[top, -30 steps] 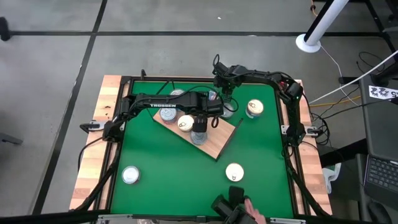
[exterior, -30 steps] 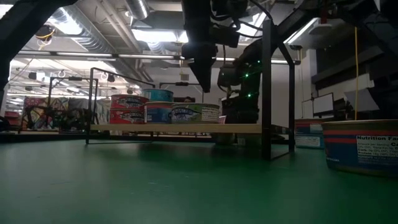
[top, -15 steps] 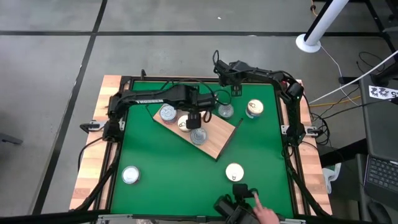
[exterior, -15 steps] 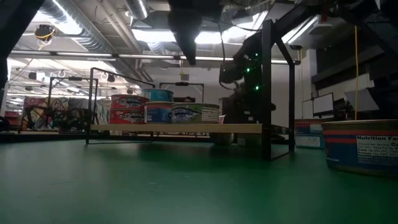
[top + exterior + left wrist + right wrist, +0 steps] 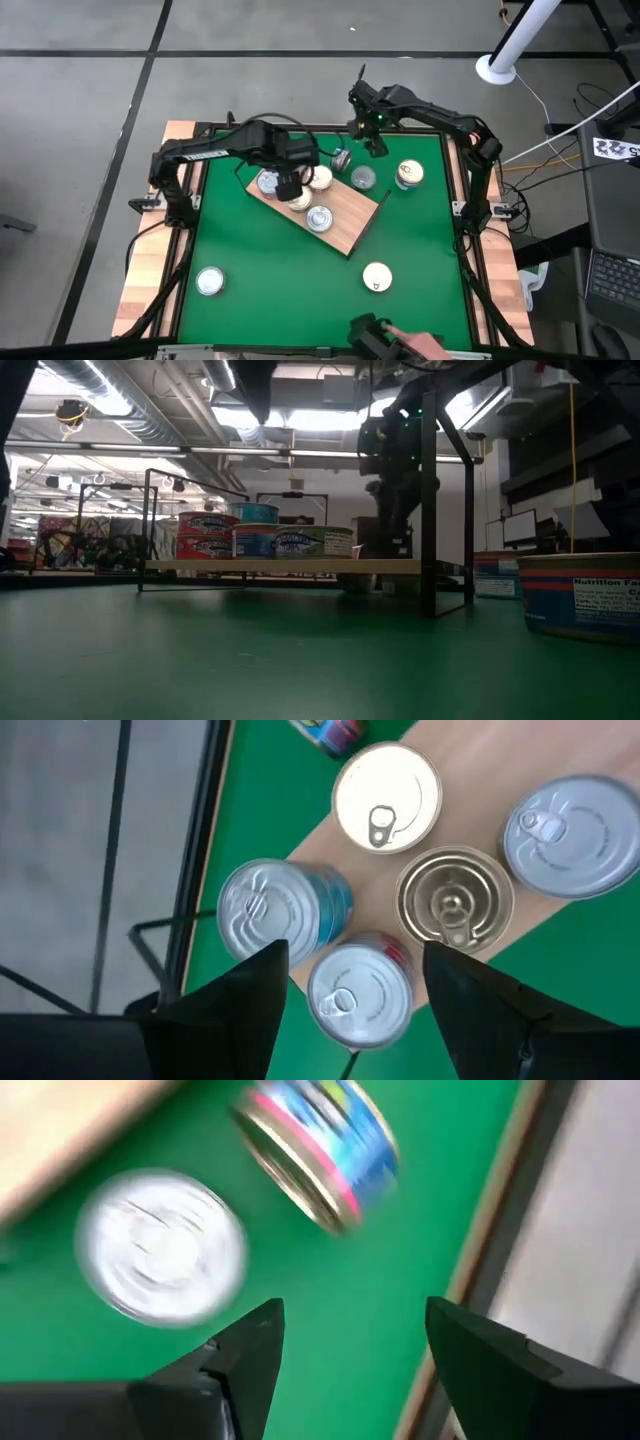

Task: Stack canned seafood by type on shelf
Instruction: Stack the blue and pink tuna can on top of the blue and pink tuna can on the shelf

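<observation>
Green mat (image 5: 260, 255) under tin-laden shelf (image 5: 345, 222)

At least ten tins (image 5: 376, 277) in all: at least five on the shelf (image 5: 345, 215), five on the green mat.

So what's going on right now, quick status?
Both grippers open, empty: left gripper over the shelf, right gripper at far edge. At least five tins on shelf. One tin tipped beside it.
</observation>
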Controlling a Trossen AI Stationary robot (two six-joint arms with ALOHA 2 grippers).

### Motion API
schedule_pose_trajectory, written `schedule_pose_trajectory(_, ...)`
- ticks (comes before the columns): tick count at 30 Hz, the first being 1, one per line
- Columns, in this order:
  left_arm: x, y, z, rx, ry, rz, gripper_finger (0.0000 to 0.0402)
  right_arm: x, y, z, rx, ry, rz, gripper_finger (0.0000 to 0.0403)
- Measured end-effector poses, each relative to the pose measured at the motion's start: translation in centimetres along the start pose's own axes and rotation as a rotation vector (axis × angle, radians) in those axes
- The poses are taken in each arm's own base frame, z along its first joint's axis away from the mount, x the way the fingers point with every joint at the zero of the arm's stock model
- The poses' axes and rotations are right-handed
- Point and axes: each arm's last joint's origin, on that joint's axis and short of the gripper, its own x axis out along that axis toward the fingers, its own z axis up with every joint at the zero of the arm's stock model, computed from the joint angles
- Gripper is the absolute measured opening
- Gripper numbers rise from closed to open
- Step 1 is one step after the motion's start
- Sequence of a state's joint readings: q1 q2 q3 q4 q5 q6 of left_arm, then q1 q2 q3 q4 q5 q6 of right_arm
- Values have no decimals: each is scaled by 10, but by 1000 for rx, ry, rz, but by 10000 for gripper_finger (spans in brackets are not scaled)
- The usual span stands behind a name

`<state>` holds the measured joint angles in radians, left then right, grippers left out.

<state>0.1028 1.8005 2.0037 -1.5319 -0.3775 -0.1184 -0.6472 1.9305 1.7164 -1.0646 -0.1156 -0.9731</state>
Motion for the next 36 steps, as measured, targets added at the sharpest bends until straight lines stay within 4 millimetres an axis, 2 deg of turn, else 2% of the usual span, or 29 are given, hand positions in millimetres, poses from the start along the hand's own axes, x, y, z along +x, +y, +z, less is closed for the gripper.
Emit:
schedule_pose_trajectory(4, -12, 4, -6, -65, -34, -6, 227, 6, 0, 4, -86, -109, 51, 244)
schedule_pose_trajectory(11, -20, -4, -10, -51, -57, -17, 227, 13, -2, 11, -112, -131, 30, 244)
schedule_pose_trajectory(20, -25, -17, -11, -53, -75, -18, 227, 16, 11, 33, -289, -162, 9, 244)
schedule_pose_trajectory(27, -29, -26, -13, -62, -85, -27, 227, 21, 16, 44, -396, -112, -46, 244)
schedule_pose_trajectory(36, -32, -34, -15, -72, -96, -29, 227, 30, 13, 46, -440, -71, -81, 243)
